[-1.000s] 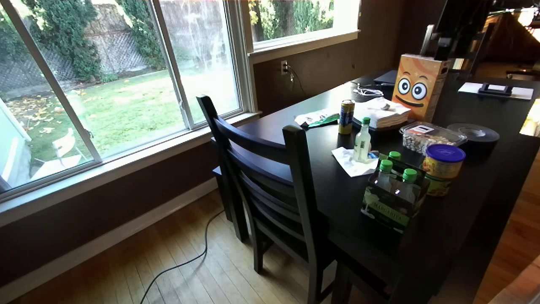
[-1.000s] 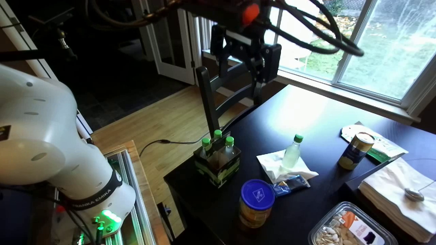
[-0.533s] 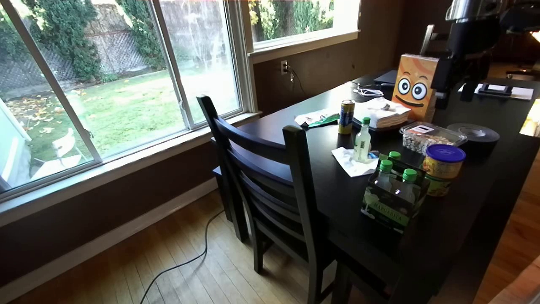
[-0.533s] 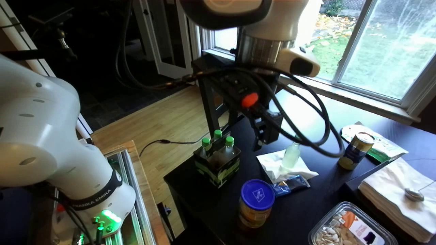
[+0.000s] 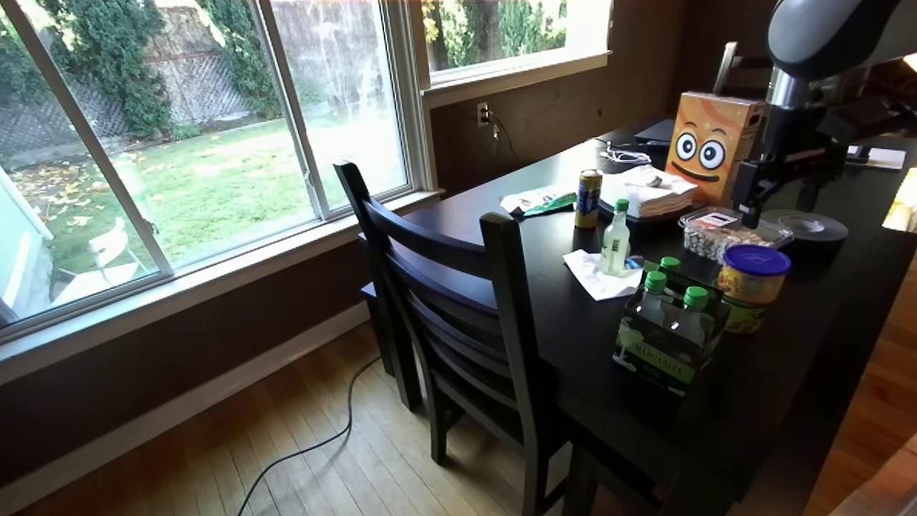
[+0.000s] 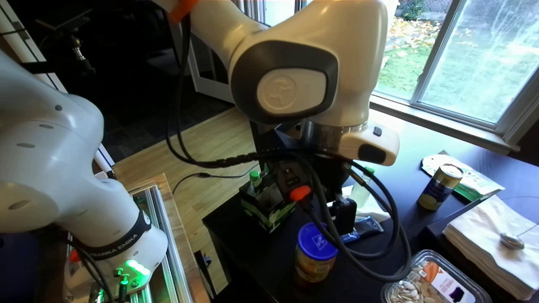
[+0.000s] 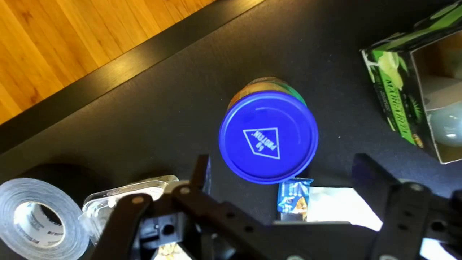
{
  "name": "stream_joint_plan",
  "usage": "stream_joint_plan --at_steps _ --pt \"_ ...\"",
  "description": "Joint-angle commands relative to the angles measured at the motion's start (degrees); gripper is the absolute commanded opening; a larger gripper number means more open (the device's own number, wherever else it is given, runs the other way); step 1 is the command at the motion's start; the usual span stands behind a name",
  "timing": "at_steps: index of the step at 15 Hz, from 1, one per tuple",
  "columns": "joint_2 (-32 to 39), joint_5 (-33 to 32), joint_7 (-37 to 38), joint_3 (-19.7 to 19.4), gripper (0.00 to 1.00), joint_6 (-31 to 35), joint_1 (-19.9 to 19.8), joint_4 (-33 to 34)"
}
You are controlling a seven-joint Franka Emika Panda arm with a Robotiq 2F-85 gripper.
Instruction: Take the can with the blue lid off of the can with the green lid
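Observation:
The can with the blue lid (image 5: 752,281) stands upright on the can with the green lid (image 5: 743,317) in an exterior view. Its blue lid (image 6: 316,244) also shows in an exterior view, partly behind my cables. In the wrist view the blue lid (image 7: 269,137) is seen from above. It covers nearly all of the can below; the green lid itself is hidden. My gripper (image 7: 283,166) is open and empty. Its fingers are spread wider than the lid, and the lid lies ahead of and between the fingertips, nearer the left one. I see no contact.
A bottle carrier (image 5: 663,347) stands close beside the stack. A clear nut tub (image 5: 731,233), tape roll (image 7: 38,220), single bottle (image 5: 615,240) on a napkin and blue packet (image 7: 295,198) are near. The table edge (image 7: 119,74) runs past the stack.
My arm has swung into view and come down. The gripper has moved lower and closer to the stacked cans. The cans and other table items have not moved.

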Motion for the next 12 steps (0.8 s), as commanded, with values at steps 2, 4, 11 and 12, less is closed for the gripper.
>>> stream_joint_plan --at_steps 2,4,11,12 --pt "0.6 0.15 -0.29 0.43 1.0 1.89 -0.48 -0.61" --pt "0.62 0.15 -0.32 0.43 1.0 2.07 -0.48 -0.67" --pt "6.58 -1.24 -7.18 -1.09 1.0 8.71 -0.88 0.26" --pt "7.56 0.34 -8.13 -1.41 1.0 9.56 -0.71 0.45"
